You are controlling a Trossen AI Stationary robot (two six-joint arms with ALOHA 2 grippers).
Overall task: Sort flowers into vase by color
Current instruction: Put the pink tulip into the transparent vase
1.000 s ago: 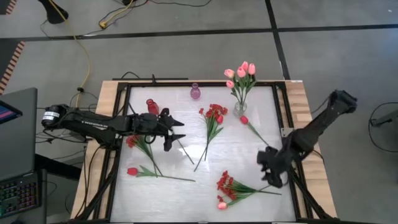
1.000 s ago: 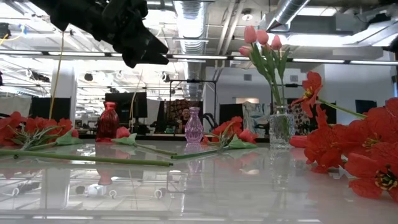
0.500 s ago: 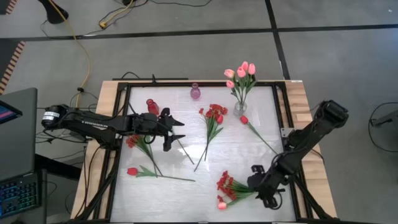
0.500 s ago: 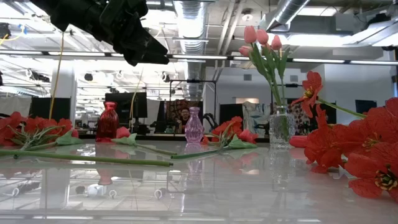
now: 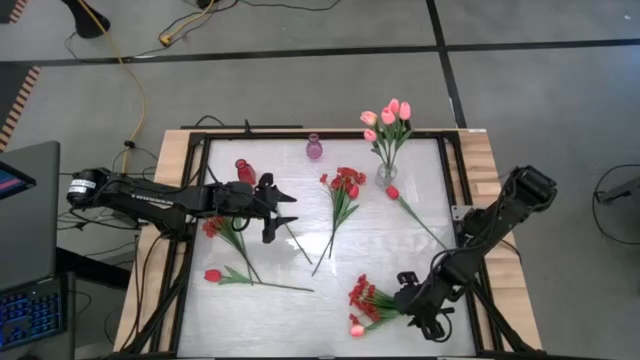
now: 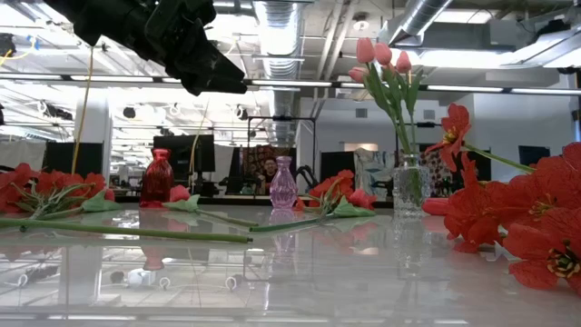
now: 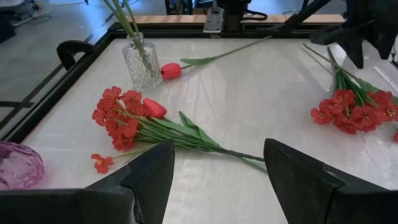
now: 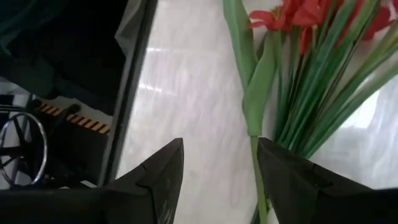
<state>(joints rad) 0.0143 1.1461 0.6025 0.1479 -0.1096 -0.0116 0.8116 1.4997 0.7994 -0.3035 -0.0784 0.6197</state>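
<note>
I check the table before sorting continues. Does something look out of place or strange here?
Nothing is damaged or spilled. Only the clear glass vase holds flowers, the light pink tulips. The small red vase and small purple vase stand upright but empty, and one pink tulip bud lies among the red blossom spray near the open right gripper.

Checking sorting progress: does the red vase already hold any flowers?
No. In the high view the red vase stands empty, while only the clear vase holds pink tulips.

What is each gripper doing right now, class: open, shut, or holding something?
Left gripper: open, holding nothing, above the table's left half.
Right gripper: open, holding nothing, its fingers over the stems of the red blossom spray at the near edge.
</note>
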